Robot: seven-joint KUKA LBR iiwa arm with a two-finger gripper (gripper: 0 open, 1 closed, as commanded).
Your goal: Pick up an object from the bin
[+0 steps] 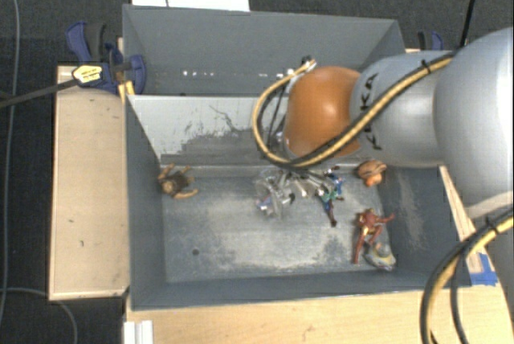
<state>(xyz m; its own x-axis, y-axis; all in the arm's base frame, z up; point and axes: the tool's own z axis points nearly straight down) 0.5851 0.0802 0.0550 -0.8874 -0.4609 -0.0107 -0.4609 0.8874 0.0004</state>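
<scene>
End effector point(277, 196): low over the floor of the bin point(209, 254), near its middle, under the orange wrist cover point(321, 109). Open or closed: cannot tell. Nothing seen held.

Nearest item: small blue-and-green toy point(329, 196), just beside the end effector on the side the arm comes from, close to the back wall. Thin and upright-looking, dark blue with a green patch, partly mixed with the metal parts above it, so outline uncertain. Judged light, stiff, hard plastic, unlikely to break but apt to tip or slide on bare metal. Best taken across the thickest middle part, not by a thin end.

Further out: orange-brown lump point(371, 171), near the back wall, beyond the toy. Red-brown figure point(368, 231), lying toward the front corner on the arm's side, a pale scrap point(383, 257) touching its lower end. Brown figure point(175, 183), well apart, at the far side against the back wall.
</scene>
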